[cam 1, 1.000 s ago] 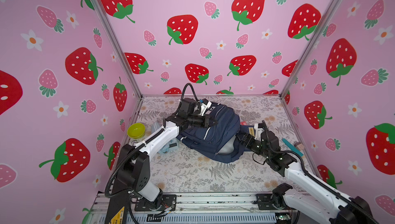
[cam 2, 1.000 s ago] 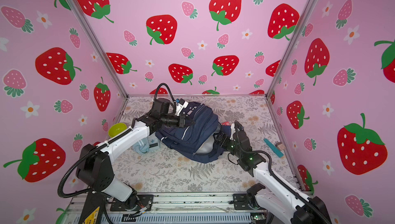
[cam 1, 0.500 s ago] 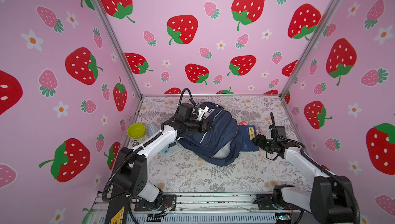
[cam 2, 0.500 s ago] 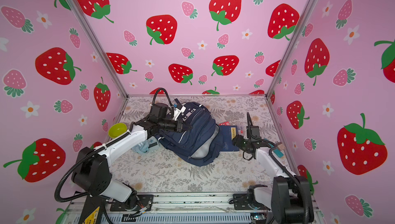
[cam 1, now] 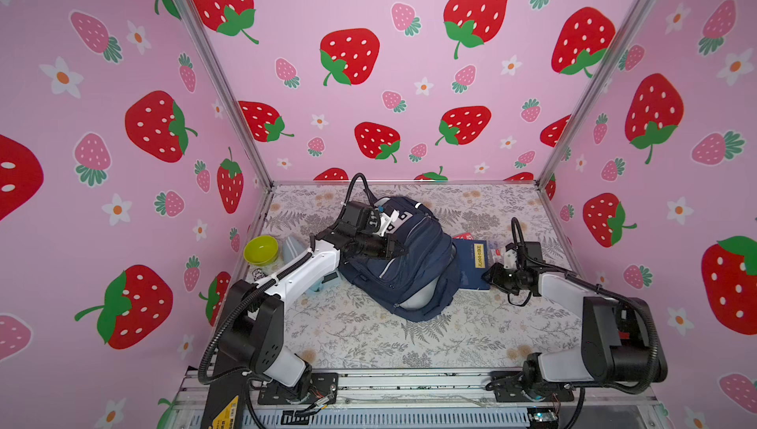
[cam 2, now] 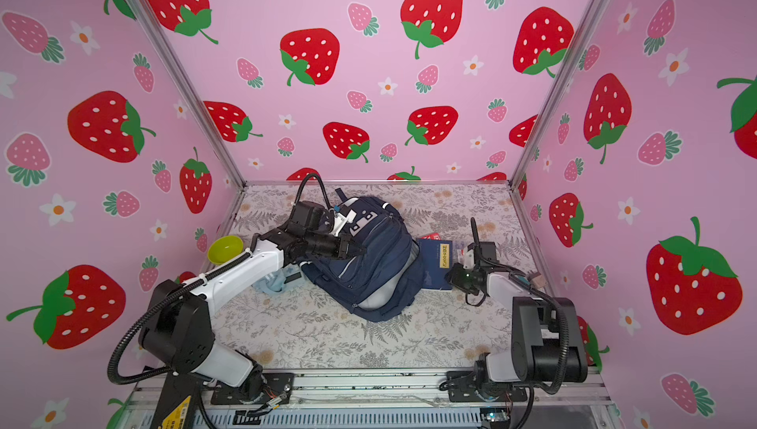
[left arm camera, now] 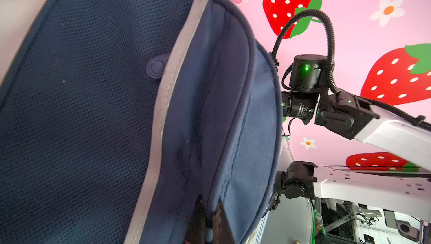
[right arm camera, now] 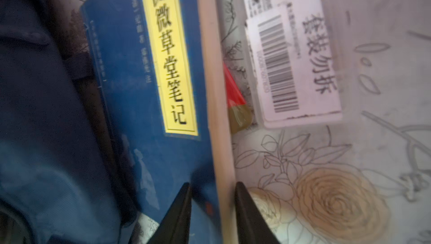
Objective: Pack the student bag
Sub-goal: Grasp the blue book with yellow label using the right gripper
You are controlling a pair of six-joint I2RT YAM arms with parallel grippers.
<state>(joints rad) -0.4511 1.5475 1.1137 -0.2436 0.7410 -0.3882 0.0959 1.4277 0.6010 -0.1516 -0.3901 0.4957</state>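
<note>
The student bag (cam 1: 409,259) (cam 2: 368,261), a navy backpack with thin pale stripes, lies mid-table in both top views. My left gripper (cam 1: 399,248) (cam 2: 360,251) reaches over it from the left. In the left wrist view this gripper (left arm camera: 210,217) is shut on a fold of the bag's fabric (left arm camera: 93,114) next to a grey stripe. A blue book (cam 1: 471,263) (cam 2: 436,261) with a yellow title label lies against the bag's right side. My right gripper (cam 1: 489,275) (right arm camera: 213,198) is closing its jaws on the book's (right arm camera: 163,161) edge, one finger on the cover and one against the pages.
A green bowl (cam 1: 261,249) and a light-blue item (cam 1: 293,247) sit by the left wall. A red-and-white packet (cam 1: 465,236) and a clear packet with a barcode label (right arm camera: 291,68) lie beyond the book. Pink walls enclose the table on three sides.
My right arm pulled away from the bag, swung right to the book, and its jaws narrowed onto the book's edge. The left gripper kept its hold on the bag and let it down slightly toward the front.
</note>
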